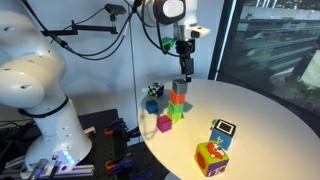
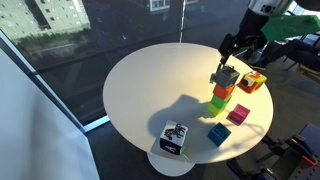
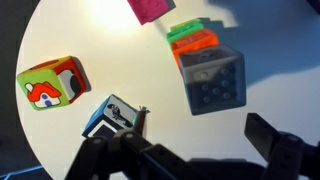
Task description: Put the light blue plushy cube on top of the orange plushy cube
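The gripper (image 1: 184, 70) hangs spread and empty over the tower of small hard blocks (image 1: 177, 102), so it likely needs to swing near and right. There the light blue cube (image 1: 223, 132) sits on the round white table (image 1: 265, 115), just behind the orange cube (image 1: 210, 158). Both look soft and round-cornered, likely squashy to pinch.
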You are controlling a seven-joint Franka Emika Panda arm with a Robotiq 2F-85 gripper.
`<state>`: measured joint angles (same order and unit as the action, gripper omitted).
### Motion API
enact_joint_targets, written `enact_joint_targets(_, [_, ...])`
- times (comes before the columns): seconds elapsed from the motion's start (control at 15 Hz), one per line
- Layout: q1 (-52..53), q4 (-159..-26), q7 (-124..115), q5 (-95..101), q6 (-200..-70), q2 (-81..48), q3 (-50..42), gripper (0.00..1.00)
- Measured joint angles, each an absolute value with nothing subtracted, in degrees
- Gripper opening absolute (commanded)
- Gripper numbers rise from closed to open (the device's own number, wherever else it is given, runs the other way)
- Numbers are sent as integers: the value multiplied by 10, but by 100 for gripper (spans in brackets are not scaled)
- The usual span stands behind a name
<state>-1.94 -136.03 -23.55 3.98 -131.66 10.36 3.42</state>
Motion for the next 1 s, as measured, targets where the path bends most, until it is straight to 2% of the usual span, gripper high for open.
enact_joint_targets(1.0, [-43,-1262,-231,40,-1316,-19,-27,100])
